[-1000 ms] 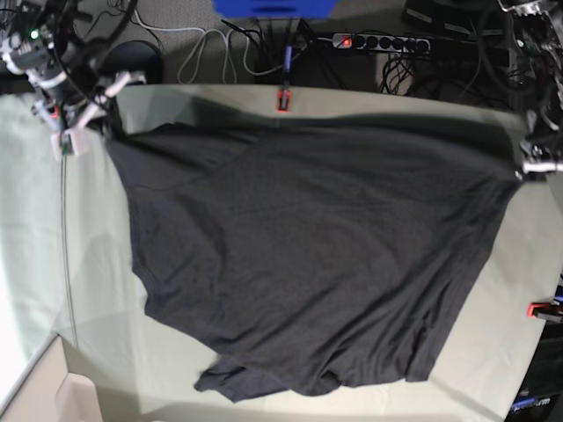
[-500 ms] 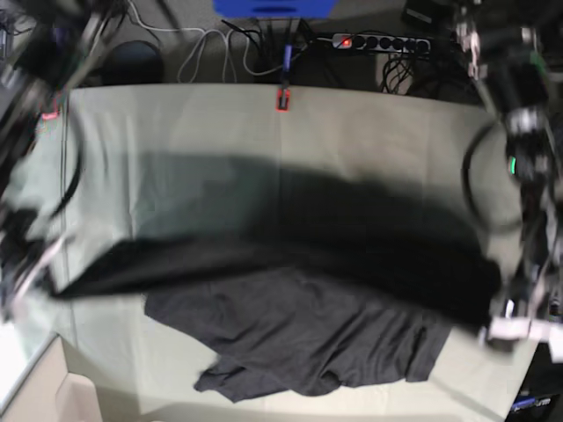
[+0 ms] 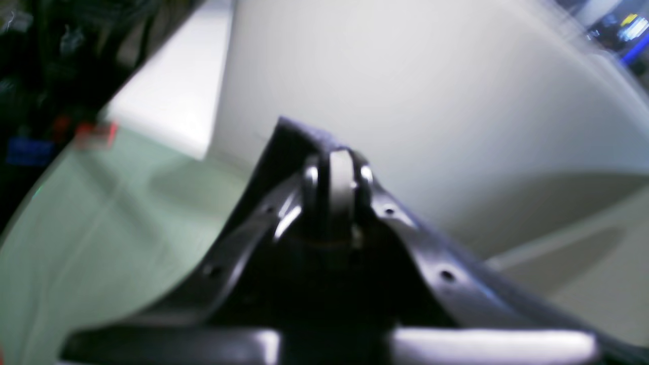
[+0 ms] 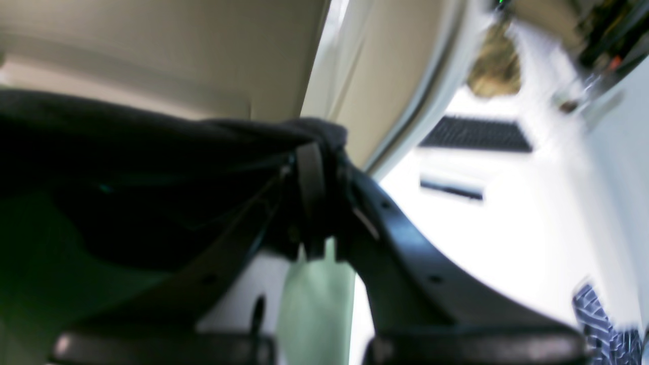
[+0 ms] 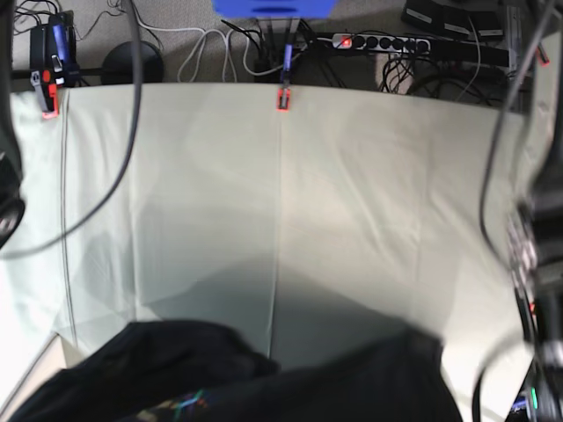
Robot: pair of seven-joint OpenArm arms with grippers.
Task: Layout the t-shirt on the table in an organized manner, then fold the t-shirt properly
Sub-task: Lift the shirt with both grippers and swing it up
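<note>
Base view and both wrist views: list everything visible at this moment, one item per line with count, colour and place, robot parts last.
t-shirt: one, black, held up in the air by both grippers over the near side of the table, a bit of rainbow graphic showing.
table: one, pale greenish-grey cloth cover, fills most of the base view.
clamps: two red-orange ones seen, at the far edge centre and the far left corner.
power strip: one, black with a lit red switch, on the floor behind the table.
cables: several, white and black, on the floor behind the table.
blue box: one, top edge of the base view.
left gripper: one, black, shut on the t-shirt.
right gripper: one, black, shut on the t-shirt.
</note>
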